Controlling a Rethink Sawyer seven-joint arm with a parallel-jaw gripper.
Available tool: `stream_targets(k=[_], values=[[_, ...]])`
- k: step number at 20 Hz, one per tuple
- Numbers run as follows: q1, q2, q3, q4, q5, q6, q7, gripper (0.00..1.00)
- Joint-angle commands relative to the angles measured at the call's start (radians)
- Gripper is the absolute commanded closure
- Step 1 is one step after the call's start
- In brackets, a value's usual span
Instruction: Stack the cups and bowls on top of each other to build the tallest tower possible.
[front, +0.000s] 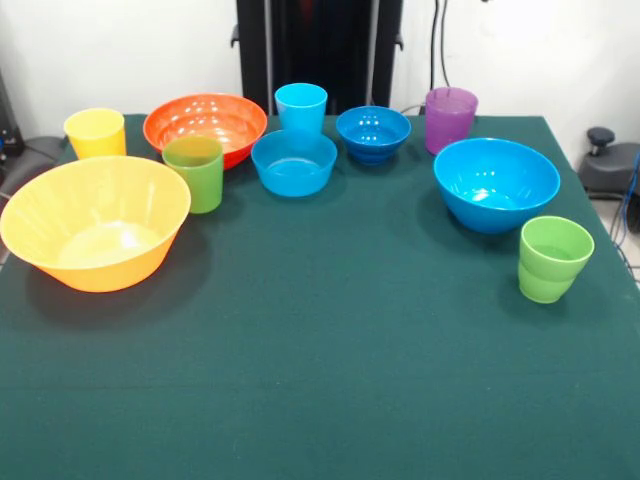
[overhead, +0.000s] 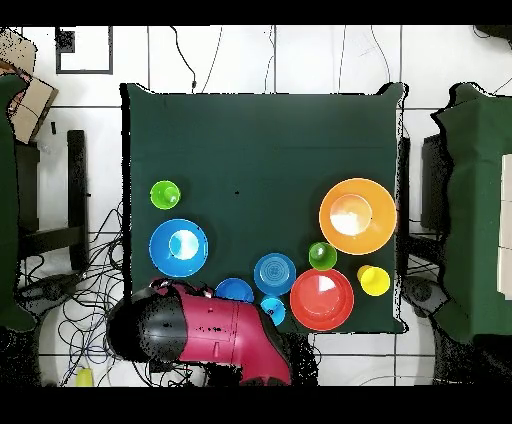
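The arm (overhead: 215, 335) lies folded low at the bottom of the overhead view, its red and black body stretched from lower left toward centre, partly over the table's (overhead: 260, 150) bottom edge. The gripper's fingers cannot be made out in either view, but they are set wide open. In the front view only the dark pedestal (front: 318, 50) shows at top centre.

Nothing is stacked; every cup and bowl stands apart on the green table.

Front view, left side: the yellow-orange bowl (front: 95, 222) sits at middle left, the yellow cup (front: 95, 133) behind it at upper left. The orange-red bowl (front: 205, 127) stands at upper centre-left, with a green cup (front: 194, 173) just in front of it.

Centre: the medium blue bowl (front: 294, 162) sits just before the light blue cup (front: 301, 107). The dark blue bowl (front: 373, 134) is beside them to the right.

Right side: the purple cup (front: 450, 119) is at upper right, the big blue bowl (front: 496, 184) below it, and a second green cup (front: 554, 259) lower right, near that bowl.
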Motion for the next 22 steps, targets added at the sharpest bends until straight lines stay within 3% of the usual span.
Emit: stream_targets(k=[1, 14, 22], values=[[-0.041, 0.141, 0.042, -0.026, -0.025, -0.031, 0.104, 0.0], [-0.027, 0.208, 0.017, -0.022, -0.039, -0.119, 0.142, 0.0], [-0.06, 0.24, 0.042, 0.001, -0.016, -0.169, 0.115, 0.0]])
